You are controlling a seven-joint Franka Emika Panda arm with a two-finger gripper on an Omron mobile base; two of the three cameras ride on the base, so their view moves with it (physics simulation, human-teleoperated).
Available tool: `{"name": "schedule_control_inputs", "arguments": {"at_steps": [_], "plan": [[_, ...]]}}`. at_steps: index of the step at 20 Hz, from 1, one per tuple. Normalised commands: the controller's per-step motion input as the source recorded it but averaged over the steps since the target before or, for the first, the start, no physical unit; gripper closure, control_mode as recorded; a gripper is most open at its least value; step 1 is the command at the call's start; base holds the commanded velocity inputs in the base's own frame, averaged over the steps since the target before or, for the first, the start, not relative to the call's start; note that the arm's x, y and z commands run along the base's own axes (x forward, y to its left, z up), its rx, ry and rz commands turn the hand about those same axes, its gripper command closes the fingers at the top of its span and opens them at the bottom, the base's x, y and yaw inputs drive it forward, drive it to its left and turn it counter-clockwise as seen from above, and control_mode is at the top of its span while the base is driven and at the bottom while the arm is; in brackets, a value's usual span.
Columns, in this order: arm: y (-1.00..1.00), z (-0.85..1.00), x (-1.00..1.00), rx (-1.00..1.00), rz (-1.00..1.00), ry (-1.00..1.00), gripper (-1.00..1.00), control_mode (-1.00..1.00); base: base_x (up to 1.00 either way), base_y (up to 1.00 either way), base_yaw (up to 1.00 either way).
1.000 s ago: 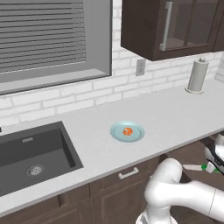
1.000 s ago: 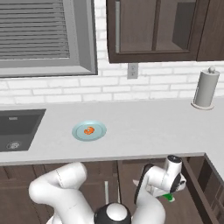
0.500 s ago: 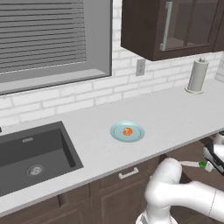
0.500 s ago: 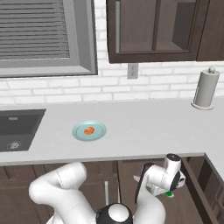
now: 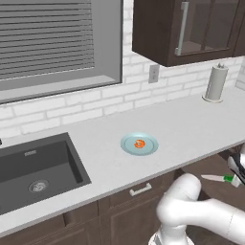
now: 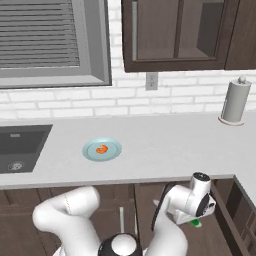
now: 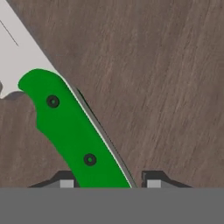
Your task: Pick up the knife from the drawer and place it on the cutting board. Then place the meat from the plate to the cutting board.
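Green knife [image 7: 72, 131] handle runs between my pincer [image 7: 107, 183] fingertips [image 7: 65, 183], blade toward upper left over dark wood drawer floor [image 7: 166, 78]; I read pincer as clenched on handle. Left base view: knife low beside table [image 5: 191, 129] edge. Meat [image 5: 139, 143] sits on teal plate [image 5: 129, 146] mid-table. No readable writing or labels anywhere.
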Motion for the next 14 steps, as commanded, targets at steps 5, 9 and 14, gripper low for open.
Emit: {"name": "schedule_control_inputs", "arguments": {"at_steps": [5,9,14], "plan": [[-0.03,0.8,-0.53,0.0,0.0,0.0,1.0,-1.0,0.0,0.0,0.0],[-0.01,0.68,-0.68,0.0,0.0,0.0,1.0,-1.0,0.0,0.0,0.0],[0.2,0.88,-0.44,-0.01,0.0,0.0,1.0,-1.0,0.0,0.0,0.0]]}}
